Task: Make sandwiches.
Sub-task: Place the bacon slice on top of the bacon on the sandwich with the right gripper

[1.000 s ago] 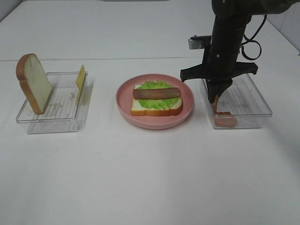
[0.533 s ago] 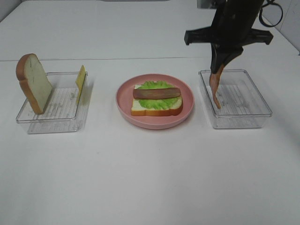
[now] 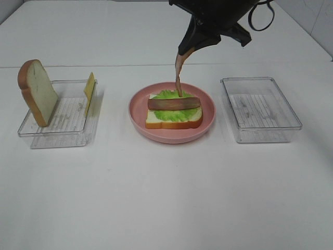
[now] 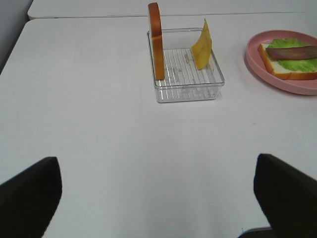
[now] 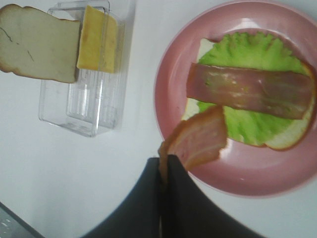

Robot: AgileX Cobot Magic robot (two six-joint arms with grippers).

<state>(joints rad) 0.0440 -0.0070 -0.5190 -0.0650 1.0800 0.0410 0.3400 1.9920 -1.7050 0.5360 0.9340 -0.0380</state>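
Note:
On the pink plate (image 3: pixel 171 136) lies the open sandwich (image 3: pixel 174 115): a bread slice, green lettuce (image 3: pixel 169 95) and one bacon strip (image 3: pixel 174 103). My right gripper (image 3: pixel 187 50) hovers above the plate's far side, shut on a second bacon strip (image 3: pixel 178 75) that hangs down over the lettuce. The right wrist view shows this held strip (image 5: pixel 198 139) pinched at the gripper (image 5: pixel 163 161), above the plate (image 5: pixel 168 99). My left gripper (image 4: pixel 158 198) stands open over bare table, well short of the left tray (image 4: pixel 185 91).
The left clear tray (image 3: pixel 57 133) holds an upright bread slice (image 3: pixel 36 91) and a yellow cheese slice (image 3: pixel 89 92). Right of the plate stands a clear tray (image 3: pixel 260 133) with nothing in it. White table lies all around.
The right gripper lifted the bacon strip out of the right tray and carried it left, to above the plate. The right tray now holds nothing.

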